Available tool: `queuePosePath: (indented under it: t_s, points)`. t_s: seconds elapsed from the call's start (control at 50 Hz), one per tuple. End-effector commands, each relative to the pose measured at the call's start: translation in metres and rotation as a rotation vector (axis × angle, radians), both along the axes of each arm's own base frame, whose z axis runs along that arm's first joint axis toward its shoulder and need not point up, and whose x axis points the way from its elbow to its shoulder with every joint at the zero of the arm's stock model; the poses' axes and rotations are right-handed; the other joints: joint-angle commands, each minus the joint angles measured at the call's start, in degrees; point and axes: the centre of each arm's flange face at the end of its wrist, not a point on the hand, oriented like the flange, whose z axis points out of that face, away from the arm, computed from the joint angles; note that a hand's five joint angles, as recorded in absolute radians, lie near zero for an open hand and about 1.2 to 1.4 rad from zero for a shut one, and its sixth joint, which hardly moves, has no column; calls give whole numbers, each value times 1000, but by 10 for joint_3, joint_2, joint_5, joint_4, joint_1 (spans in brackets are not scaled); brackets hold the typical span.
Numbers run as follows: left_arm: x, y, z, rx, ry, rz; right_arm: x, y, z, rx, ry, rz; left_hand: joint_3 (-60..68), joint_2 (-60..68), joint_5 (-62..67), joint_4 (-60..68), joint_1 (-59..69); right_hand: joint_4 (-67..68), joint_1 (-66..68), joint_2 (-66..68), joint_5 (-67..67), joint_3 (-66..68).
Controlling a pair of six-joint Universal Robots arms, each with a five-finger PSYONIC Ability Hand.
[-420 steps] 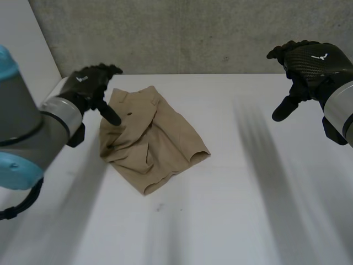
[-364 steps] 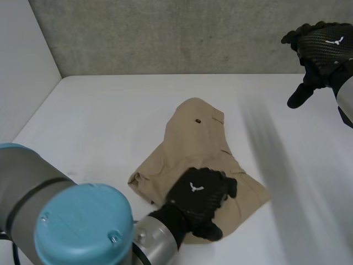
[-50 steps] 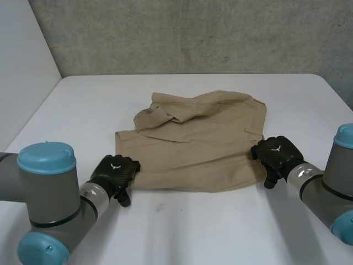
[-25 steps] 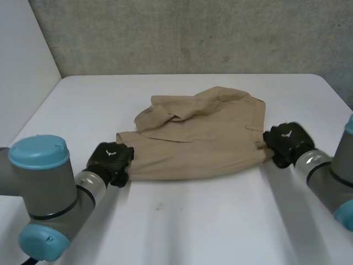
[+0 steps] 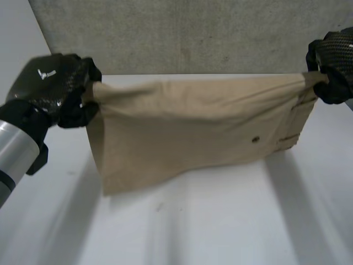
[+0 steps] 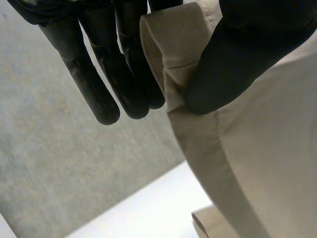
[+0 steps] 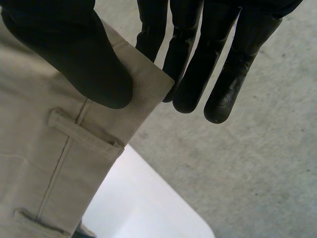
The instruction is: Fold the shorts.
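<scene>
Your two hands hold the shorts [image 5: 193, 130] stretched in the air above the far half of the table [image 5: 220, 232], the cloth reaching most of the way from its left edge toward its right edge. Your left hand [image 5: 52, 91] pinches the top corner at the leg-hem end; its wrist view shows the thumb pressing the folded hem against straight fingers [image 6: 124, 74]. Your right hand [image 5: 331, 63] pinches the opposite top corner at the waistband, thumb on the cloth just above a belt loop [image 7: 81, 134], fingers behind it. The top edge runs taut between the two grips. The body hangs below, its lower edge sloping so that the corner under your left hand hangs lowest. Whether that corner touches the surface cannot be told.

The likely trouble lies in the grips. Each is a thin pinch at the very tip of a corner, so spreading your hands any further could drag the cloth out from under a thumb. The shorts would then swing toward the other hand and drop in a heap. The slanted lower edge is a second risk. If you lower the shorts as they hang, the low corner would probably land first and bunch, leaving a crooked fold.
</scene>
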Motion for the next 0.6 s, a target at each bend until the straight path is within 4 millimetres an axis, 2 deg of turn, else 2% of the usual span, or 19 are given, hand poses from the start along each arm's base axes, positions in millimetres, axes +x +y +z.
queuePosePath:
  t_s: [0.02, 0.08, 0.16, 0.18, 0.28, 0.3, 0.36, 0.5, 0.6]
  points:
    - [0, -3, -52, 175, -81, 0, 0, 1, -40, 181, 50, 8, 119, 114, 140, 113, 158, 119, 251, 124, 132, 124]
    - [0, -4, -70, 236, -106, 0, -1, 3, -53, 232, 70, 8, 119, 114, 140, 113, 158, 119, 251, 124, 132, 124]
    - [-3, -8, -95, 323, -143, -5, -1, 1, -83, 334, 124, 15, 119, 114, 140, 113, 158, 119, 251, 124, 132, 124]
    - [-3, -9, -100, 340, -151, -7, -1, -1, -97, 375, 158, 21, 119, 114, 140, 113, 158, 119, 251, 124, 132, 124]
    - [-7, -16, -128, 430, -196, -13, -2, -4, -133, 477, 250, 34, 119, 114, 140, 113, 158, 119, 251, 124, 132, 124]
    - [-9, -19, -138, 459, -210, -12, -2, -5, -137, 490, 259, 34, 119, 114, 140, 113, 158, 119, 251, 124, 132, 124]
    - [-13, -28, -149, 484, -223, -14, -1, -8, -147, 520, 269, 38, 119, 114, 140, 113, 158, 119, 251, 124, 132, 124]
    - [-21, -53, -155, 472, -218, -5, 1, -21, -164, 535, 264, 40, 119, 114, 140, 113, 158, 119, 251, 124, 132, 124]
    - [-31, -79, -158, 446, -210, 1, 3, -32, -164, 462, 250, 18, 119, 114, 140, 113, 158, 119, 251, 124, 132, 124]
